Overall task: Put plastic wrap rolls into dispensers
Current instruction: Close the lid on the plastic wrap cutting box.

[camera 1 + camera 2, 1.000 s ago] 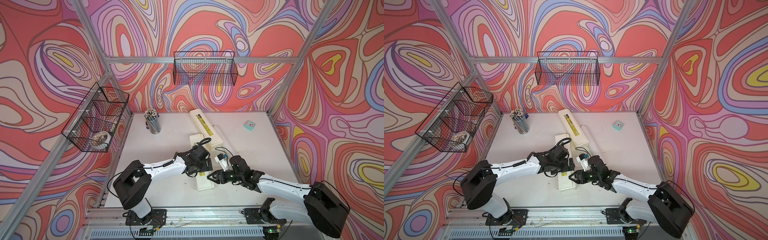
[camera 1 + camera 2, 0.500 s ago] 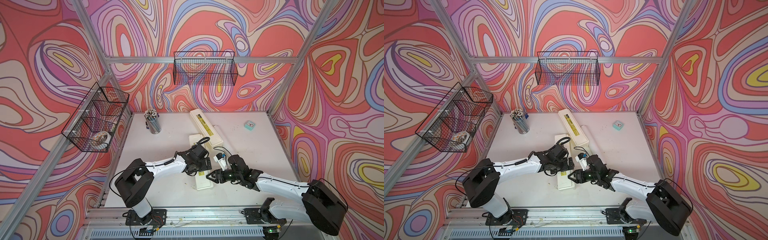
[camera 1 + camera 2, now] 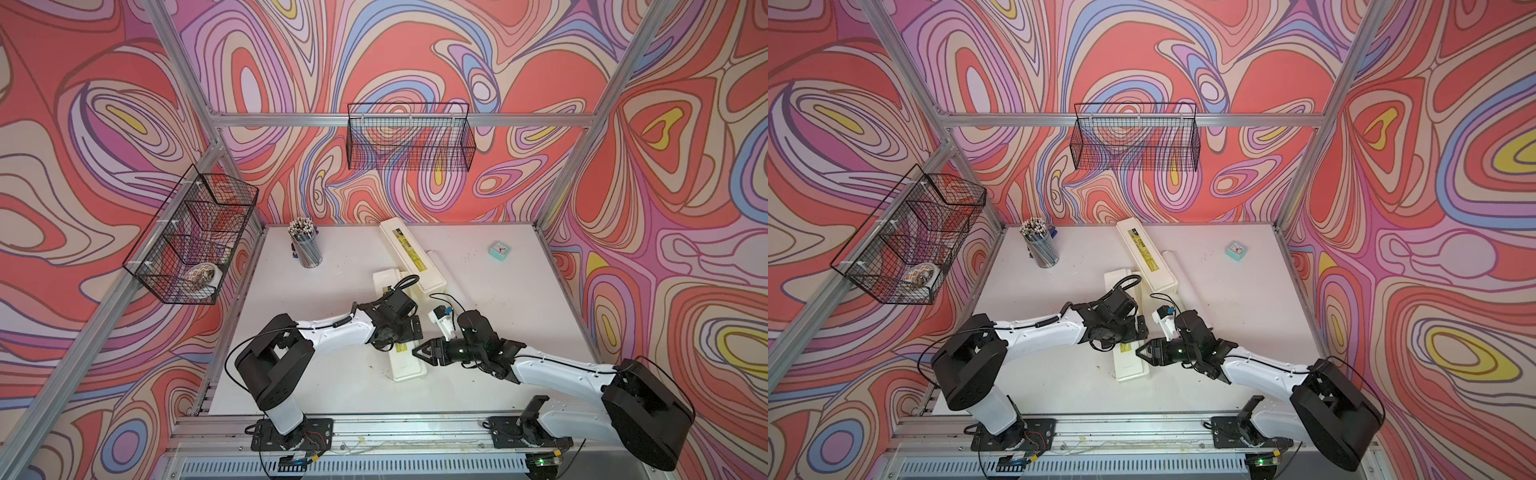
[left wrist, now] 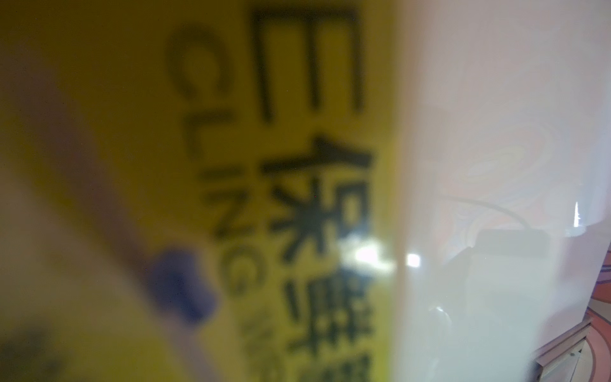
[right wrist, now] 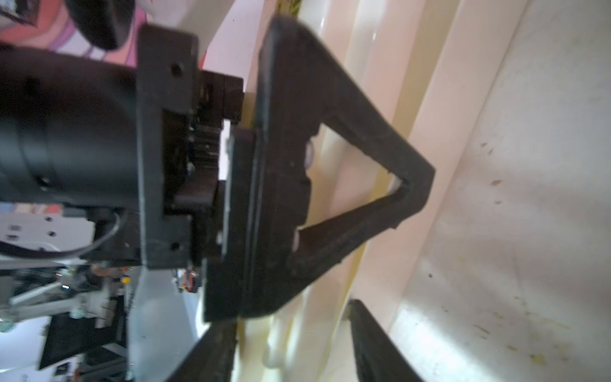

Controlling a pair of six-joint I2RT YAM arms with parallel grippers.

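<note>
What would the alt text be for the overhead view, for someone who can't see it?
Two robot arms meet at a cream dispenser on a white table, the left gripper over its middle and the right gripper at its side. Farther back lie a second dispenser with a plastic wrap roll beside it, a cup of pencils and a teal box.

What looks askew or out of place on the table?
The far dispenser lies diagonally, its near end touching or overlapping the near dispenser; I cannot tell which. A plastic wrap roll lies loose on the table beside it, not inside. Small dark specks dot the table.
</note>
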